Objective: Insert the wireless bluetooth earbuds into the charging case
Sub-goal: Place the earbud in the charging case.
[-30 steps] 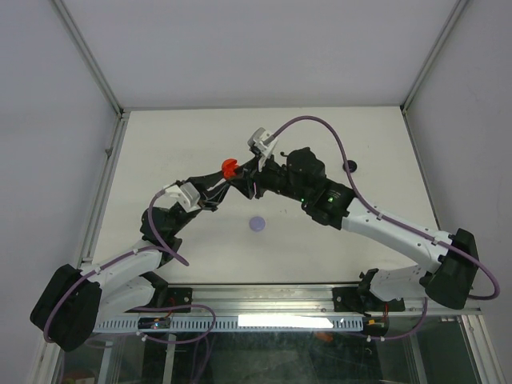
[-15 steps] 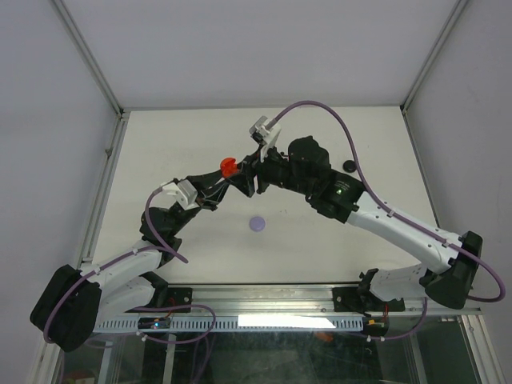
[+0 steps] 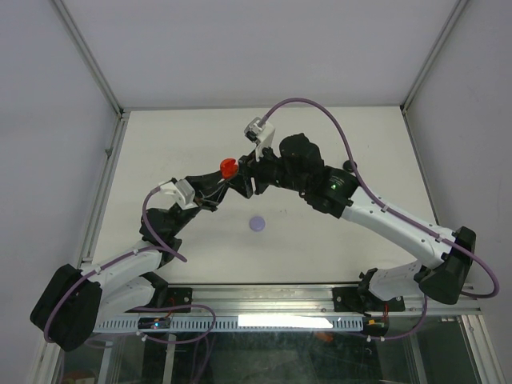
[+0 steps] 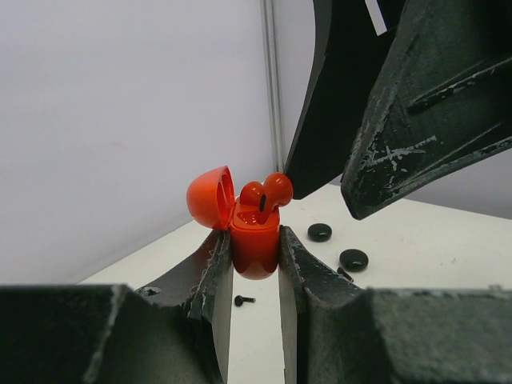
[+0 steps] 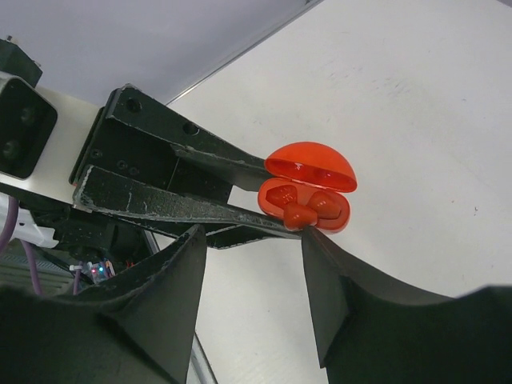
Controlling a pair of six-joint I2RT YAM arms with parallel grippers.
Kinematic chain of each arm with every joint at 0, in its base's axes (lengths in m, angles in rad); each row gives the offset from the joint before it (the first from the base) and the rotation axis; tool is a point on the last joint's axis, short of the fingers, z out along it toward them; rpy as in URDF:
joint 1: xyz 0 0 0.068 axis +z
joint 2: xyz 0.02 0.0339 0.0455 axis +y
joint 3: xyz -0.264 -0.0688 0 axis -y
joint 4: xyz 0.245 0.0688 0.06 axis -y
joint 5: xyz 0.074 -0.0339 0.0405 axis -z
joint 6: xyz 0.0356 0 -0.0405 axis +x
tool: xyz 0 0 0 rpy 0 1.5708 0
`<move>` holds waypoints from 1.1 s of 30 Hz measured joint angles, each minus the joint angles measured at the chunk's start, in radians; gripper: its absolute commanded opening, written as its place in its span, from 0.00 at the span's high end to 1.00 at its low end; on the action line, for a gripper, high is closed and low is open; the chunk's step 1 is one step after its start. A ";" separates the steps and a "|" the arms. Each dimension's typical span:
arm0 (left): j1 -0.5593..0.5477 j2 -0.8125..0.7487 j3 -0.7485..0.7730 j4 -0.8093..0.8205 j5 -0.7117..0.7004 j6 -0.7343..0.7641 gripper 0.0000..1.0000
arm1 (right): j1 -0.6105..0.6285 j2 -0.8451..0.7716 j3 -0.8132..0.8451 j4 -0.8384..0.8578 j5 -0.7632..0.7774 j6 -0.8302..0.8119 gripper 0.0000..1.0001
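Pale grey walls (image 3: 240, 48) close in a white tabletop (image 3: 160, 144), with aluminium posts (image 3: 88, 56) running up at the back corners. I see my left gripper (image 3: 224, 178) raised above the middle of that surface, its two fingers (image 4: 214, 272) clamped on the lower body of the red charging case (image 4: 254, 244). The case stands upright between them, lid hinged open to the left. Two red earbuds (image 4: 268, 192) sit in its wells, their heads proud of the rim.

My right gripper (image 5: 252, 236) is just beside the case, fingers spread apart with nothing between them.

Through the gap between the left fingers, under the case, a black earbud (image 4: 243, 300) lies on the table. Two black discs (image 4: 319, 232) lie beyond the right-hand finger. A lilac disc (image 3: 257, 224) rests on the surface nearer the arm bases than both grippers.
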 measured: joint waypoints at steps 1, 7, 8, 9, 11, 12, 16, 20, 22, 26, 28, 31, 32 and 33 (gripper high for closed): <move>0.000 0.001 0.000 0.003 0.000 -0.002 1.00 | -0.002 0.000 0.000 0.000 0.000 0.000 0.46; 0.000 0.007 0.000 0.005 0.006 -0.008 1.00 | -0.005 -0.004 0.000 0.000 0.008 -0.003 0.46; 0.000 0.008 0.000 0.006 0.006 -0.008 1.00 | -0.006 -0.007 0.000 0.001 0.013 -0.005 0.46; 0.000 0.011 0.000 0.006 0.006 -0.010 1.00 | -0.008 -0.011 0.000 0.000 0.016 -0.006 0.46; 0.000 0.013 0.000 0.006 0.007 -0.012 1.00 | -0.013 -0.021 0.000 0.000 0.022 -0.010 0.45; 0.000 0.014 0.000 0.006 0.008 -0.014 1.00 | -0.015 -0.024 0.000 0.001 0.023 -0.011 0.45; 0.000 0.016 0.000 0.007 0.012 -0.023 1.00 | -0.026 -0.028 0.000 0.001 0.018 -0.013 0.45; 0.000 0.016 0.000 0.014 0.016 -0.030 1.00 | -0.031 -0.027 0.000 0.000 0.006 -0.013 0.45; 0.000 0.016 0.000 0.020 0.016 -0.032 1.00 | -0.031 -0.022 0.000 0.000 -0.007 -0.013 0.45; 0.000 0.017 0.000 0.032 0.019 -0.037 1.00 | -0.031 -0.002 0.000 0.000 -0.034 -0.012 0.45; 0.000 0.018 0.000 0.032 0.022 -0.037 1.00 | -0.031 0.005 0.000 -0.004 -0.042 -0.013 0.45; 0.000 0.024 0.000 0.032 0.026 -0.040 1.00 | -0.031 0.010 0.002 -0.006 -0.061 -0.013 0.47; 0.000 0.024 0.000 0.032 0.030 -0.041 1.00 | -0.031 0.010 0.002 -0.006 -0.068 -0.013 0.47; 0.000 0.024 0.000 0.033 0.031 -0.042 1.00 | -0.031 0.010 0.002 -0.006 -0.077 -0.013 0.47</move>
